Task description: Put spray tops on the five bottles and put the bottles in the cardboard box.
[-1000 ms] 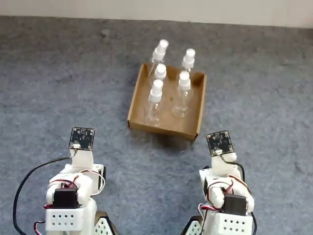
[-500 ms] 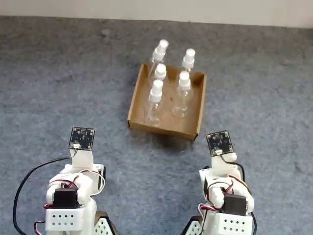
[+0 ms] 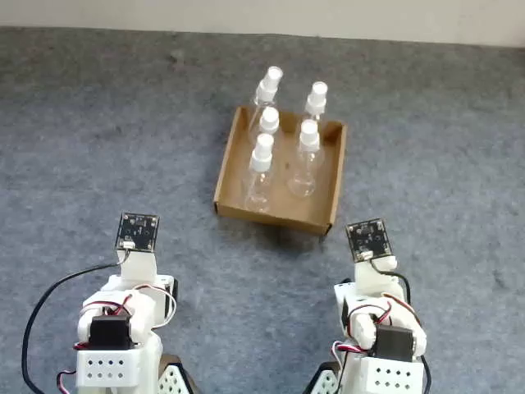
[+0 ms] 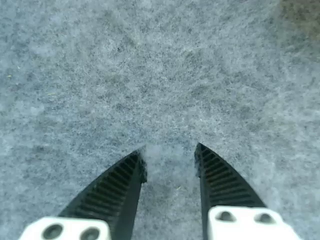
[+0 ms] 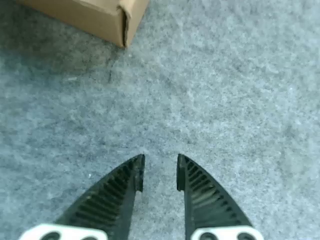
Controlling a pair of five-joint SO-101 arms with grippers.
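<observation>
Grey carpet (image 3: 98,123), bottles (image 3: 258,176) upright in box (image 3: 271,215)

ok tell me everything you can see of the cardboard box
The cardboard box is a shallow, open-topped tray of plain brown card with low walls. It lies flat and slightly askew on the grey felt, ahead of both arms and apart from them. Five clear bottles stand upright in it, each with a white spray top. Nothing else touches it.
</observation>
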